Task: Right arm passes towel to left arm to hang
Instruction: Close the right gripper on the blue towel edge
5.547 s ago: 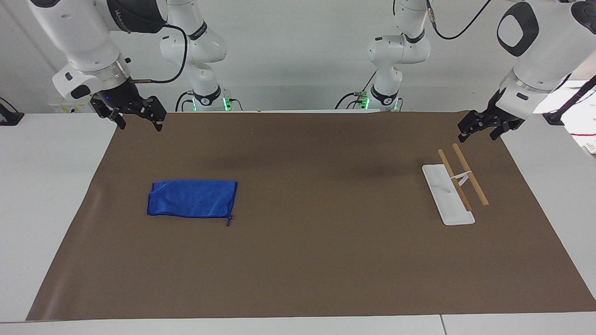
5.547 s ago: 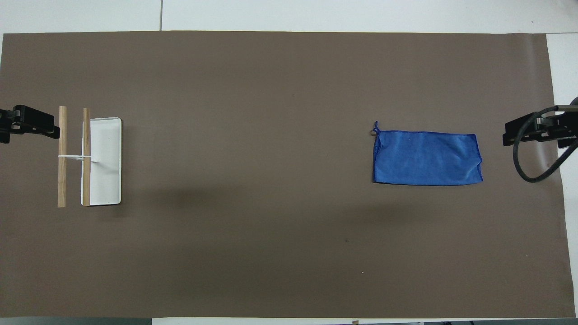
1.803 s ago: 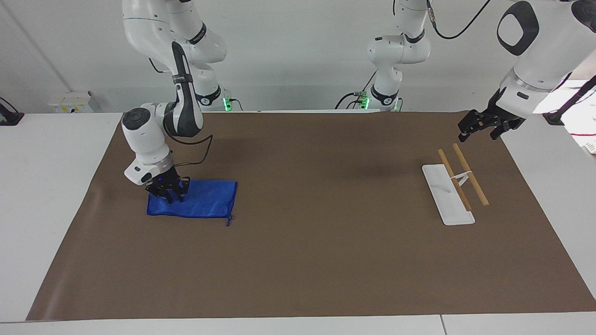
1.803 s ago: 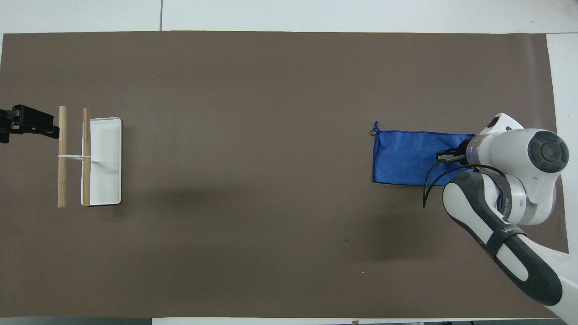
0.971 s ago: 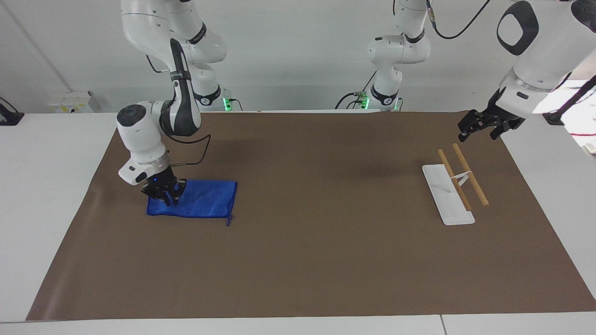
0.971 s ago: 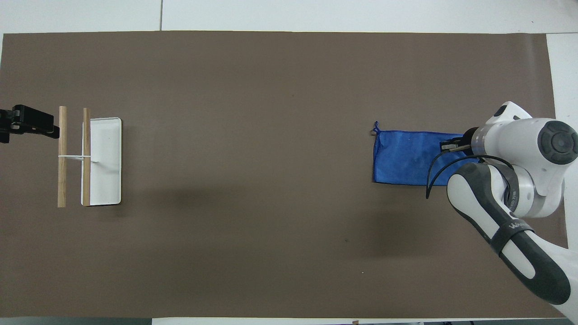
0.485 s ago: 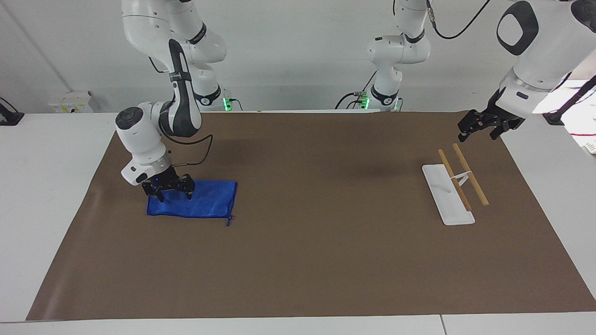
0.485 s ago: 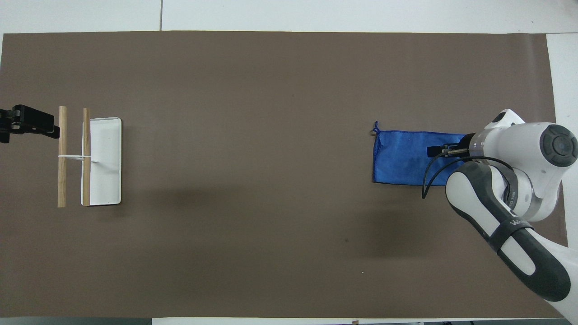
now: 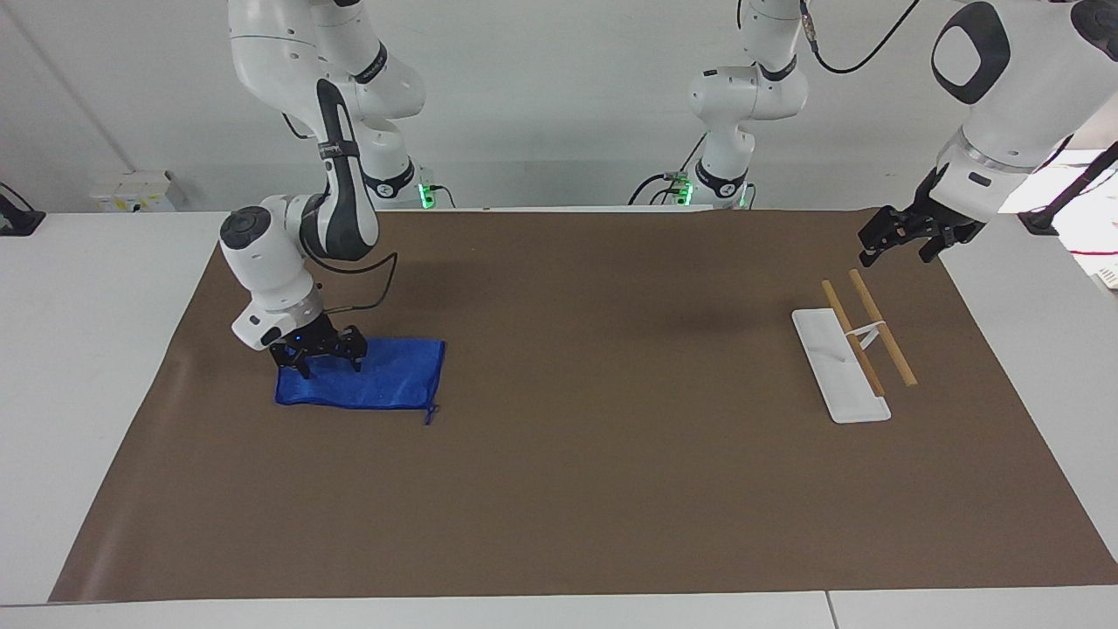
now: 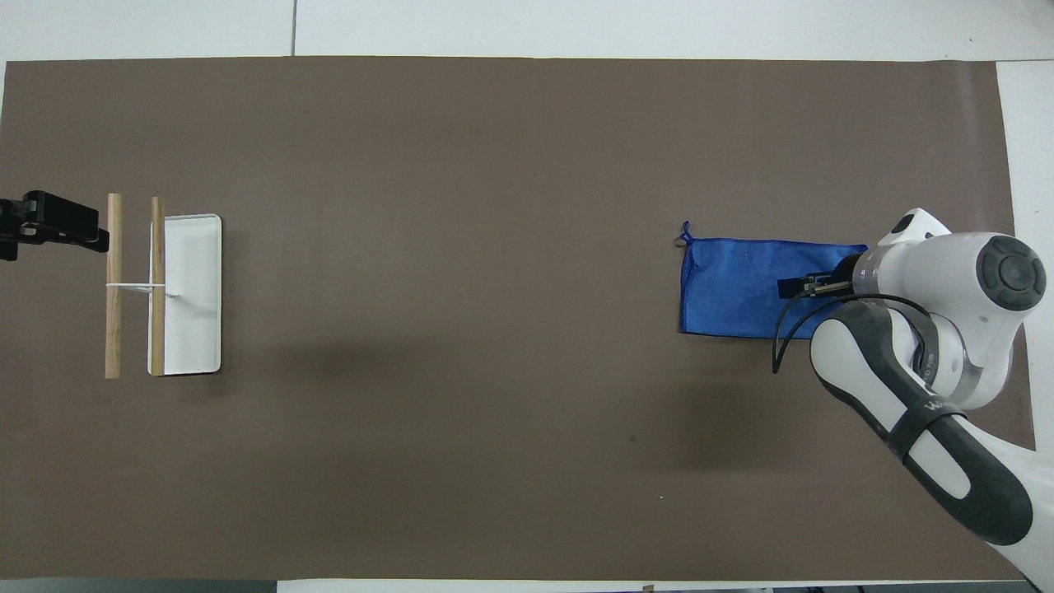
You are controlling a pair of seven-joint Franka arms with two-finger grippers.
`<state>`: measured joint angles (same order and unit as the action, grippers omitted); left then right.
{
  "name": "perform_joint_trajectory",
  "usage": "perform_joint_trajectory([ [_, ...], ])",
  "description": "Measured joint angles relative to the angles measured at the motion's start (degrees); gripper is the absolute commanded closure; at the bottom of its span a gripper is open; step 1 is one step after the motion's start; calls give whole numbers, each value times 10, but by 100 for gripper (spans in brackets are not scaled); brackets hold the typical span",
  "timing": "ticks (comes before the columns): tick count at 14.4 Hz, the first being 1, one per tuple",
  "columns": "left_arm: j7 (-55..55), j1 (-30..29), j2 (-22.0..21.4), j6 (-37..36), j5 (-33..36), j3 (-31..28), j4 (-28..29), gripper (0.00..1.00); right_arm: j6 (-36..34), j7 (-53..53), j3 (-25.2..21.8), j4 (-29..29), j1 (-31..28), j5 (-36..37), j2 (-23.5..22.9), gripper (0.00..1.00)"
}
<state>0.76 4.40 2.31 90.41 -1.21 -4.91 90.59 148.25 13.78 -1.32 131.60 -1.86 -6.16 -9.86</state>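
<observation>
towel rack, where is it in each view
Facing view: the towel rack is at the picture's right, below the left gripper.
Overhead view: the towel rack is at the picture's left edge.
Shared landmark: the blue towel lies at the table's other end.

- A brown mat (image 9: 576,489) was spread over most of the white table (image 9: 87,349).
- A white tray (image 9: 825,371) was set toward the left arm's end.
- Two wooden rods (image 9: 882,339) were held side by side over the tray's edge, joined by a white bracket (image 9: 865,332).
</observation>
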Motion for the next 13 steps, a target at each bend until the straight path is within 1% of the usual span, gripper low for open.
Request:
perform_joint_trajectory([
  [2, 0, 0, 0, 0, 0, 0, 0, 0, 7, 1, 0, 0, 0, 0, -4, 14],
  [3, 0, 0, 0, 0, 0, 0, 0, 0, 7, 1, 0, 0, 0, 0, -4, 21],
  [4, 0, 0, 0, 0, 0, 0, 0, 0, 7, 1, 0, 0, 0, 0, -4, 35],
  [6, 0, 0, 0, 0, 0, 0, 0, 0, 7, 1, 0, 0, 0, 0, -4, 97],
  [7, 0, 0, 0, 0, 0, 0, 0, 0, 8, 1, 0, -1, 0, 0, -4, 100],
  [13, 0, 0, 0, 0, 0, 0, 0, 0, 5, 1, 0, -4, 1, 0, 0, 100],
])
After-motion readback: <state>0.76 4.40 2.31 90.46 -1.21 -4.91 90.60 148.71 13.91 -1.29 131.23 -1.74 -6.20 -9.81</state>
